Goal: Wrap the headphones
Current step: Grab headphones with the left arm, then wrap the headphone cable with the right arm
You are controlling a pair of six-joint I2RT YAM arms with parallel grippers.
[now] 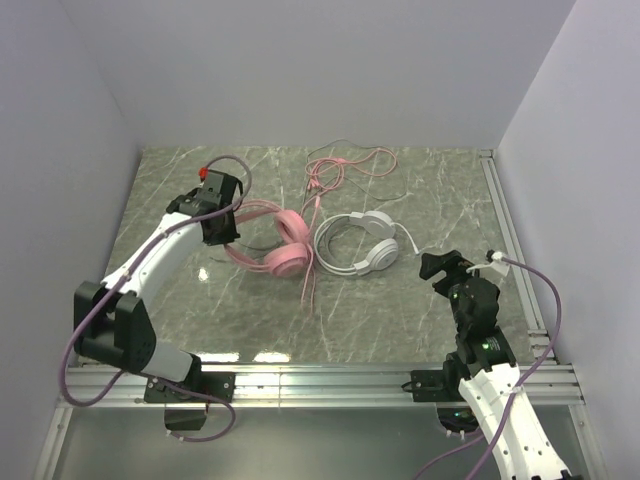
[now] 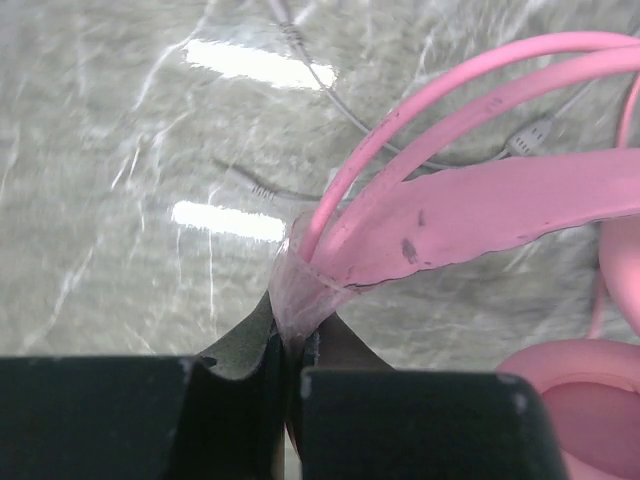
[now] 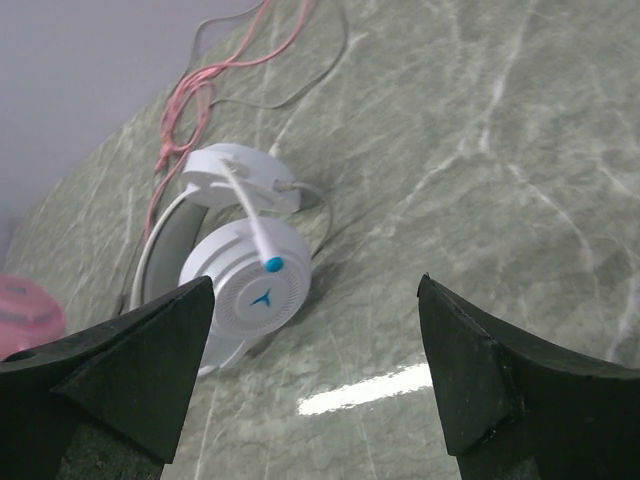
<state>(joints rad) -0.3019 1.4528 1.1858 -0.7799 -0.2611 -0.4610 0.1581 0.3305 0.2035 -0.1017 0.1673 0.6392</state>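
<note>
left gripper pinches the pink headset, right gripper is wide open

my left gripper (image 2: 292,362) is squeezed almost all the way closed. it has the pink headset (image 1: 285,250) by the headband (image 2: 480,212). the band goes right in between the two dark fingers (image 2: 150,420). from there the band and its two thin pink rods run up and off to the right in the left wrist view. one soft pink ear cup (image 2: 580,405) shows at the bottom right corner.

from the top camera, i see that gripper on the left end of the pink band. the pink headset lies on the green marble table (image 1: 420,190), near the middle. the white headset (image 1: 360,245) lies just beside it, on its right. i cannot tell if the two touch.

my right gripper (image 1: 440,265) has its fingers spread wide apart and nothing is in them. it sits to the right of the white headset and does not touch it. in its own view, the white headset (image 3: 245,280) lies flat with a thin mic arm (image 3: 250,215) that has a blue tip.

behind both headsets, a thin pink cable (image 1: 335,170) and a pale cable (image 1: 375,152) lie in loose loops on the table, near the back wall (image 1: 320,70).
</note>
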